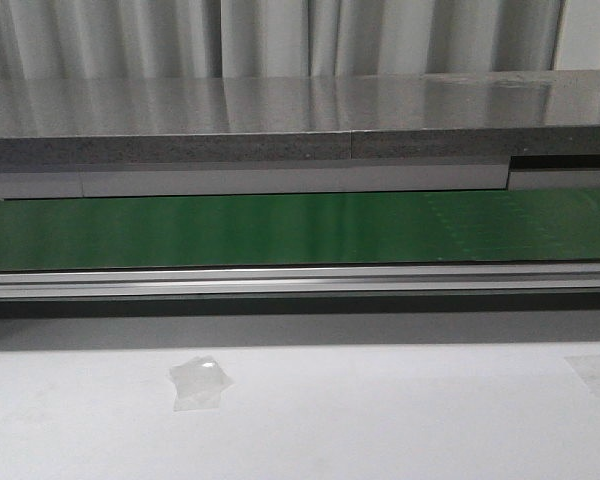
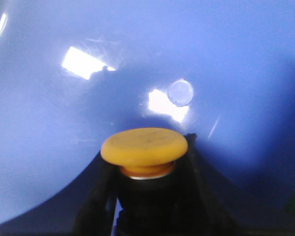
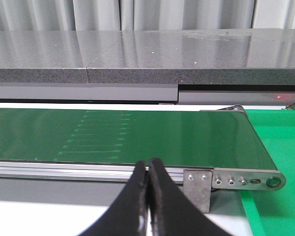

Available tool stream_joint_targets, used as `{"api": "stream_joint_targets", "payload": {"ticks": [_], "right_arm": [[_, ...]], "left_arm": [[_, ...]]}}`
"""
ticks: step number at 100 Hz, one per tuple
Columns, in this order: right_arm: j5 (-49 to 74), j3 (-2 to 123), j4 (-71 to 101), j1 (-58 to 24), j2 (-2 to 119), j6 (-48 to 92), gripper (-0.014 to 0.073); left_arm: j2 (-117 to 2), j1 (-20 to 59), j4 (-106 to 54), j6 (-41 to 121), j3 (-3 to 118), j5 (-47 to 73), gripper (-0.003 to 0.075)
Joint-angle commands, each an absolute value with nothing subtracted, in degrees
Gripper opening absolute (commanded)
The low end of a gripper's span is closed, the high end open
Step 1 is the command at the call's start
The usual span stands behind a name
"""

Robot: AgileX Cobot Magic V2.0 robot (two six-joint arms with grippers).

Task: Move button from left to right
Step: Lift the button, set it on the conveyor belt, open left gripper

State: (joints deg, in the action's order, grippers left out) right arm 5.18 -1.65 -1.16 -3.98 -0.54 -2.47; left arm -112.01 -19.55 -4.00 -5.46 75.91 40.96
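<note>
In the left wrist view the button [image 2: 144,146], an orange-yellow round cap with a silvery ring under it, sits between the black fingers of my left gripper [image 2: 145,169], which is shut on its dark body. Behind it is the shiny blue inside of a container [image 2: 49,128]. In the right wrist view my right gripper [image 3: 148,169] is shut and empty, its fingertips pressed together in front of the green conveyor belt [image 3: 137,132]. Neither gripper nor the button shows in the front view.
The green conveyor belt [image 1: 300,228] with its aluminium rail [image 1: 300,280] runs across the front view, a grey stone ledge [image 1: 280,130] behind it. The white table [image 1: 380,420] carries tape patches [image 1: 200,380]. A green surface [image 3: 280,147] lies past the belt's end roller [image 3: 273,182].
</note>
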Motion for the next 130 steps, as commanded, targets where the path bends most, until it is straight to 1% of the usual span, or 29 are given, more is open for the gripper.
{"api": "stream_joint_targets", "payload": {"ticks": [1, 27, 42, 82, 124, 130], "right_arm": [[0.56, -0.71, -1.06, -3.69, -1.73, -2.17, -0.0065], [0.56, -0.71, -1.06, -3.69, -1.73, -2.17, -0.0065], [0.56, -0.71, -1.06, -3.69, -1.73, -2.17, -0.0065], [0.56, -0.71, -1.06, -3.69, -1.73, -2.17, -0.0065], [0.56, -0.71, -1.06, -3.69, -1.73, -2.17, -0.0065], [0.56, -0.71, -1.06, -3.69, -1.73, -2.17, -0.0065]], "left_arm": [[-105.65, -19.62, -3.73, -3.98, 77.49, 41.08, -0.0003], [-99.03, -19.25, -4.5, 0.0, 77.49, 45.44, -0.0003], [-96.98, -16.81, -5.53, 1.8, 77.49, 46.32, -0.0003], [-97.14, -8.57, -4.23, 3.27, 77.49, 46.96, -0.0003], [-101.48, -8.35, -4.98, 3.27, 77.49, 46.68, 0.0001], [-102.0, -8.35, -5.12, 3.27, 77.49, 46.79, 0.0017]]}}
